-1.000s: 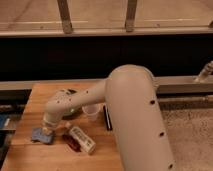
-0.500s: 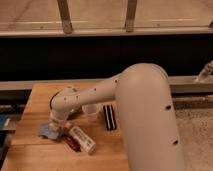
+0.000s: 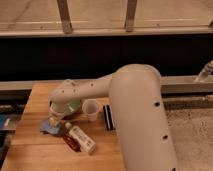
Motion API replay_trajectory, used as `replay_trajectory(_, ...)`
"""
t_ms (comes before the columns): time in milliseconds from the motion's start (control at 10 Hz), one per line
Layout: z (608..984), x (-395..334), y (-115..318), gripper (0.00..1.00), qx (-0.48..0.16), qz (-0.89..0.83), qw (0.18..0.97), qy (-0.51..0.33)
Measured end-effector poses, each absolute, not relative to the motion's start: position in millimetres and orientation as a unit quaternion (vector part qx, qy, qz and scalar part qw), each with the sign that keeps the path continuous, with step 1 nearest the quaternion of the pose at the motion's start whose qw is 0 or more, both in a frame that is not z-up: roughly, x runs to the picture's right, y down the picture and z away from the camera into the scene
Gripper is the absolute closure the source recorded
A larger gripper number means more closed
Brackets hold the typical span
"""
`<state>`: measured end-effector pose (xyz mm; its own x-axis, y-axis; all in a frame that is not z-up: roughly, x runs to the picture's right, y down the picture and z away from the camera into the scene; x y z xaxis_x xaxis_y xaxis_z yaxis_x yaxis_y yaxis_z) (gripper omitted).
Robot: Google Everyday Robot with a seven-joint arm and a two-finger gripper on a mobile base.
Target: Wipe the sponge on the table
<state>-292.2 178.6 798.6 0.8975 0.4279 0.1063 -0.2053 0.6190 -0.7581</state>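
Observation:
The light-blue sponge (image 3: pixel 48 128) lies on the left part of the wooden table (image 3: pixel 31 150), with a yellowish patch at its top. My gripper (image 3: pixel 55 119) is at the end of the white arm, at the sponge's upper right edge. The arm sweeps in from the right and covers much of the table's right side. The part of the sponge under the gripper is hidden.
A green bowl (image 3: pixel 74 107) sits just behind the gripper, half covered by the arm. A clear cup (image 3: pixel 90 109) and a black striped block (image 3: pixel 107 118) stand to the right. A white bottle (image 3: pixel 82 140) and a dark red packet (image 3: pixel 69 142) lie in front. A dark railing wall runs behind.
The gripper moved along with the sponge, and the sponge slid a little right and away from the table's left edge. The arm's big link stayed roughly where it was.

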Motion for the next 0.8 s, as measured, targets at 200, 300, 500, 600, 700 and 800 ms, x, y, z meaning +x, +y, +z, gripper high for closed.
replay_trajectory(200, 810, -319, 167, 1.00, -0.405, 0.155, 0.890, -0.143)
replay_trajectory(300, 813, -336, 165, 1.00, -0.412, 0.134, 0.890, -0.141)
replay_trajectory(500, 809, -366, 178, 1.00, -0.424, 0.099, 0.888, -0.145)
replay_trajectory(600, 803, -377, 190, 1.00, -0.432, 0.087, 0.886, -0.147)
replay_trajectory(700, 795, -387, 205, 1.00, -0.444, 0.074, 0.881, -0.147)
replay_trajectory(800, 787, -394, 218, 1.00, -0.453, 0.066, 0.877, -0.145)
